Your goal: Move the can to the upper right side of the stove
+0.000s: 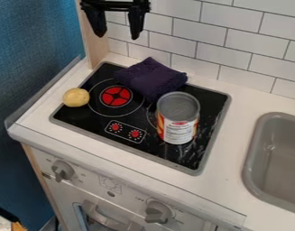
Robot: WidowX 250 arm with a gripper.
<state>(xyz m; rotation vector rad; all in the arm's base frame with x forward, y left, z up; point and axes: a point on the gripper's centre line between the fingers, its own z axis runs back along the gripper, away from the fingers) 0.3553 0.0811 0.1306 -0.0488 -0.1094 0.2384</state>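
potato (75,97): sits on the left edge of the stove (77,118), half on the rim by the look of it. no job in this move afaict, and it's well apart from the can, so i'd just leave it be.

gripper (117,37): hangs at the top, up by the tiles (234,20), fingers spread wide with nothing between them. makes sense, since it has to drop over something fat and round. being up high probably helps it clear the clutter too.

red burner (116,95): printed on the left half, with a bit of glare-free black around it. not where the can needs to go.

cloth (150,77): dark purple, bunched up at the back and lying partly over the rim. can't tell if it touches the can. it could snag if the can gets dragged, so i'd lift first.

can (177,118): stands upright on the right half, in front of the cloth. upright is handy imo, the sides are there for a grip from above.

upper right corner (214,97): the goal, behind and to the right of the can. looks like a short hop, job's not done yet.

sink (276,158): off to the right, so overshooting that way is the risk.
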